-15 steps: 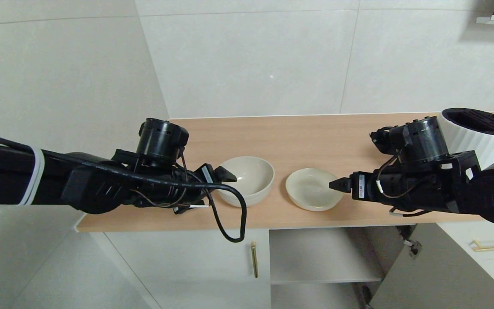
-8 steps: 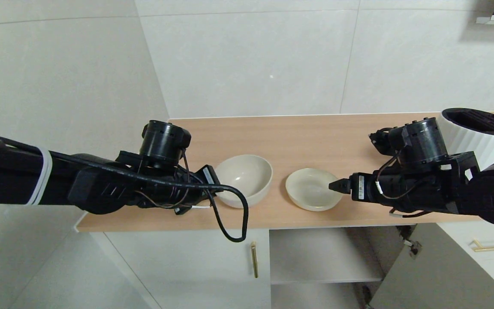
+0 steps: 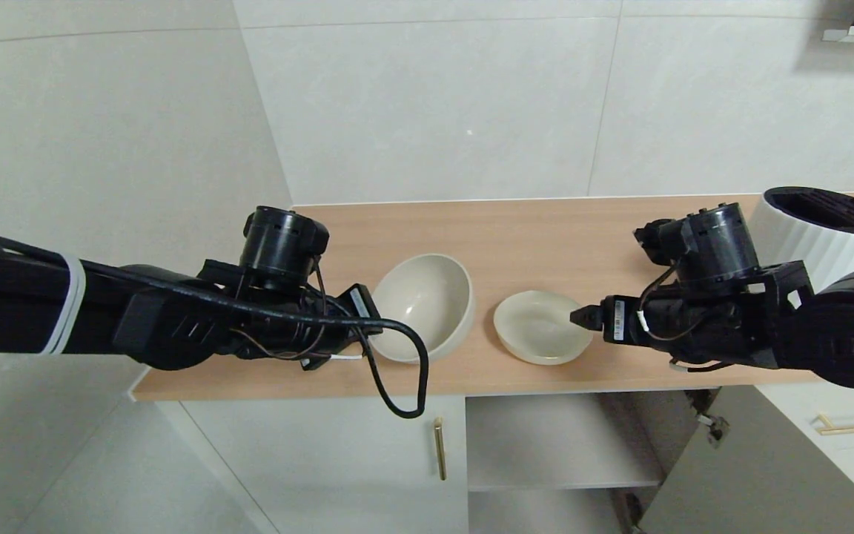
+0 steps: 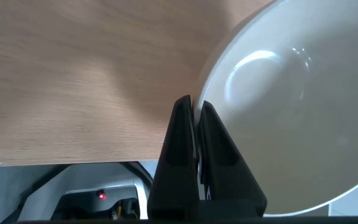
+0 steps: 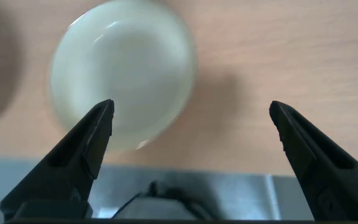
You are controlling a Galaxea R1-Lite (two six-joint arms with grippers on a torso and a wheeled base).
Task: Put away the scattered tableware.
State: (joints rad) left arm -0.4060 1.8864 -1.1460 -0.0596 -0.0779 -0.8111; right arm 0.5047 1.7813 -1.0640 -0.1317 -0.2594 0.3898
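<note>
I see a long wooden worktop [image 3: 545, 237] against a white tiled wall [image 3: 434, 96]. Under it is a white cupboard [image 3: 553, 475]. One door is swung open on the right, so a bare shelf shows. The shut door beside it has a thin gold handle [image 3: 439, 449].

At the right end of the worktop stands a white ribbed pot [image 3: 820, 230] with a dark inside. My right arm is partly in front of it.

The big cream bowl [image 3: 427, 304] is near the middle of the worktop. It is tipped up, with its right side raised and its mouth turned to the left. My left end effector [image 4: 194, 102] is pinched tight on its rim. My left arm hides the left side of the bowl in the head view.

Just to the right sits the small cream bowl [image 3: 538, 326], flat on the worktop. The two bowls are close but apart. My right end effector [image 3: 579, 317] is spread wide with nothing in it, at the small bowl's right rim.

A black cable [image 3: 397, 371] loops down over the worktop's front edge.
</note>
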